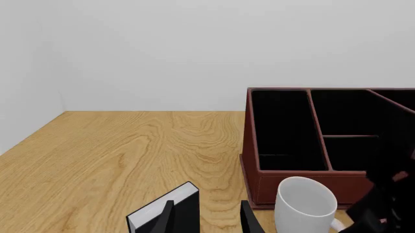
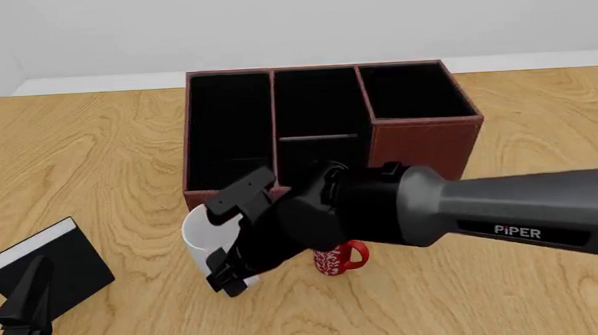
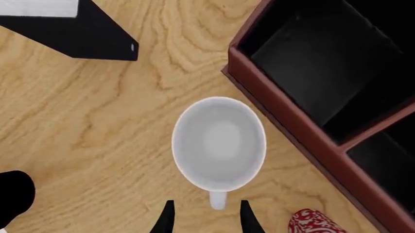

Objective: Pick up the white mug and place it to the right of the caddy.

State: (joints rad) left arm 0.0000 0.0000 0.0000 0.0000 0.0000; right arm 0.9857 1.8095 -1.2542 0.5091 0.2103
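Observation:
The white mug (image 3: 219, 143) stands upright on the table just in front of the caddy's (image 3: 285, 104) left corner. My right gripper (image 3: 206, 221) hangs above it, pointing down, open, with one finger on each side of the loop handle (image 3: 218, 199) and gaps showing on both sides. From the front, the right arm covers most of the mug (image 2: 194, 230), and the gripper (image 2: 229, 238) sits over it before the caddy (image 2: 420, 142). My left gripper (image 1: 207, 221) is open and holds nothing, low at the table's near left (image 2: 24, 301). From there the mug (image 1: 304, 201) and caddy (image 1: 292, 131) are both in sight.
A narrower red patterned mug (image 2: 340, 259) stands close to the right of the white mug, partly under the right arm. A black book-like box (image 2: 48, 265) with a white edge lies by the left gripper. Bare wood shows right of the caddy (image 2: 542, 124).

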